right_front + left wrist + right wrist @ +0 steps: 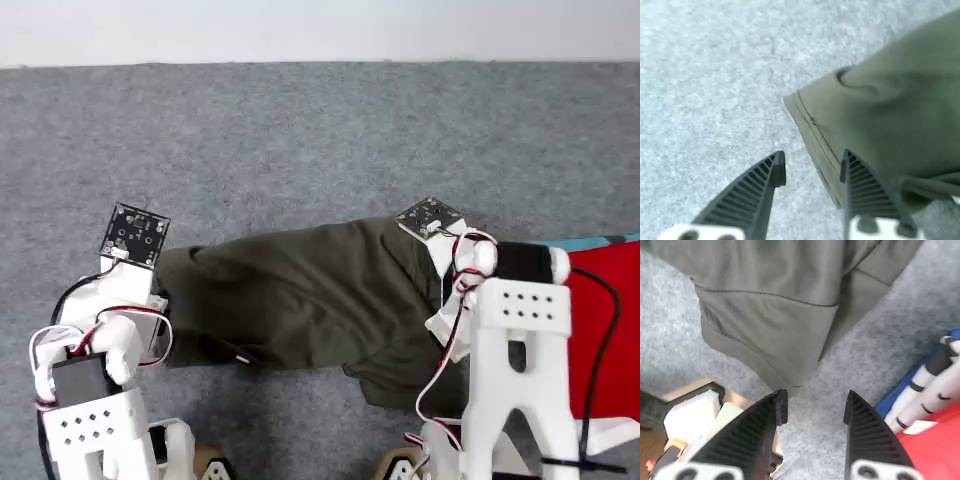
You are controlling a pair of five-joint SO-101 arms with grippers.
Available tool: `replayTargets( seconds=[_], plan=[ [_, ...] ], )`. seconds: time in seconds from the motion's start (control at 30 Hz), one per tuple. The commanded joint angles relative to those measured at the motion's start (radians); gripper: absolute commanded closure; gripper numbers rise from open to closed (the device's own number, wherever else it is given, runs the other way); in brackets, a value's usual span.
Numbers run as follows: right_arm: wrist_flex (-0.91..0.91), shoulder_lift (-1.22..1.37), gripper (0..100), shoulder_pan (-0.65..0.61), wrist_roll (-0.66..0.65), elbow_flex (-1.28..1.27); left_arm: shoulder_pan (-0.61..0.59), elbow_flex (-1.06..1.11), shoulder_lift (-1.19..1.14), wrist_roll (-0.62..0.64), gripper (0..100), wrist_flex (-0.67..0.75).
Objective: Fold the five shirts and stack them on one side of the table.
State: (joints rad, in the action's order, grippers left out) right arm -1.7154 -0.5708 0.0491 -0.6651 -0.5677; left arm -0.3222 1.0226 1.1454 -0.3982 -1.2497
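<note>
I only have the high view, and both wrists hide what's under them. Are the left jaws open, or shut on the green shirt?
Observer: Open. In the left wrist view the left jaws stand apart with nothing gripped.
Operator: Where is the shirt's edge relative to them?
Observer: The green shirt has its hem running between the two tips, so one tip is over cloth and the other over the grey mat.
Operator: And the right side?
Observer: The right jaws are open over bare mat, and a hemmed edge of the shirt lies just beyond their tips.
</note>
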Motion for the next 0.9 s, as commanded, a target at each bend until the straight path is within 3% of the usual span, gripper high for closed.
replayTargets(
  seconds=[0.0,0.13,0.2,0.4,0.63,0.87],
  plan=[
    [0.005,-0.031,80.8,0.005,-0.003,0.003,-0.005,-0.008,0.006,-0.012,82,0.037],
    [0.067,-0.031,80.8,0.002,-0.002,0.003,-0.002,0.073,-0.012,-0.005,82,0.196],
    [0.088,-0.031,80.8,0.002,-0.002,0.003,0.000,0.073,-0.080,0.064,82,0.265],
    [0.101,-0.031,80.8,0.002,0.000,0.003,0.002,-0.209,-0.470,0.282,82,0.344],
    [0.101,-0.031,80.8,0.008,0.000,0.003,0.002,-0.581,-0.927,0.298,82,0.149],
    [0.116,-0.031,80.8,0.004,0.000,0.003,0.002,-0.696,-1.007,0.305,82,-0.114]
  ],
)
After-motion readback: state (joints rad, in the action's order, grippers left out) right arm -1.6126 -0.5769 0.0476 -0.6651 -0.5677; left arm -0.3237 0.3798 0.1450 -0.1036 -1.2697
